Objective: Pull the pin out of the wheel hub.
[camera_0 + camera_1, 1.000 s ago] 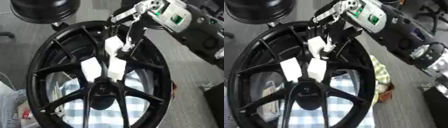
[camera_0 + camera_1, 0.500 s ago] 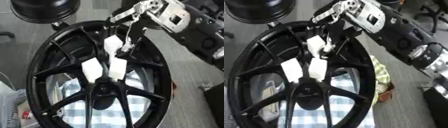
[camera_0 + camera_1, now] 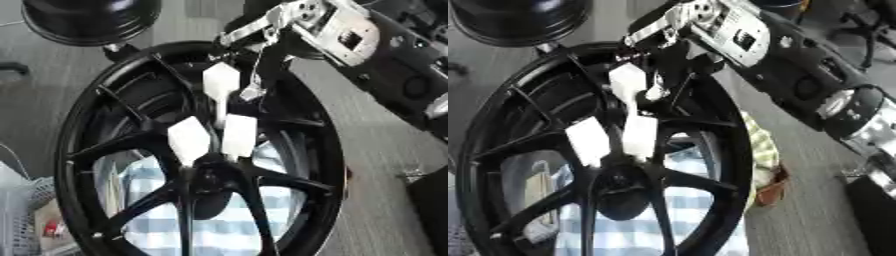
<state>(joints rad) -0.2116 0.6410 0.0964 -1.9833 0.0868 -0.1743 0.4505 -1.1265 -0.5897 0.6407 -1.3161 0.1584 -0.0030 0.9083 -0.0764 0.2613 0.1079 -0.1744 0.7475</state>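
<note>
A black spoked wheel hub stands tilted across the middle of both views. Two white pins sit side by side just above its black centre. A third white pin is higher up, near the upper rim. My right hand comes in from the upper right, black and silver. Its fingers curl down along the right side of that upper pin and pinch it. My left hand shows in neither view.
A second black wheel lies at the top left, just beyond the hub's rim. A blue-and-white checked cloth lies under the hub. A grey basket sits at the lower left. A yellow-green cloth lies right of the rim.
My right hand has drawn upward with the upper white pin, which now sits farther from the two pins at the centre. The hub has turned a little counterclockwise.
</note>
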